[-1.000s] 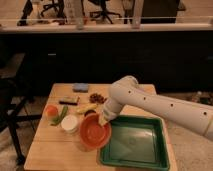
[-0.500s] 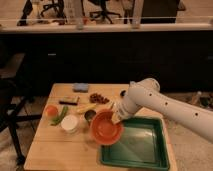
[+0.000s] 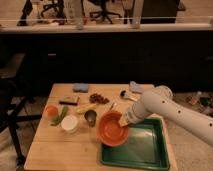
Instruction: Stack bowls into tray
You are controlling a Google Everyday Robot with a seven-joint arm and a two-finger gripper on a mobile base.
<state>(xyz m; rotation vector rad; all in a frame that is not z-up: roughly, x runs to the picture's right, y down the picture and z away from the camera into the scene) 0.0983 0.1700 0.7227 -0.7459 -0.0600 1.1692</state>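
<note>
The wide orange-red bowl (image 3: 113,128) hangs tilted over the left edge of the green tray (image 3: 145,150), partly above the table. My gripper (image 3: 123,121) is at the bowl's right rim and holds it up. The white arm reaches in from the right. The small white bowl (image 3: 69,123) stands on the table left of the tray, apart from the gripper.
A small orange fruit (image 3: 51,110) and a green pod lie at the left. A dark cup (image 3: 90,118), a banana, dark berries (image 3: 98,98), a spoon (image 3: 125,94), a blue pad (image 3: 80,87) and a blue cloth (image 3: 135,87) lie on the wooden table (image 3: 55,150).
The arm has carried the orange-red bowl to the right, from beside the tray to over the tray's left edge.
</note>
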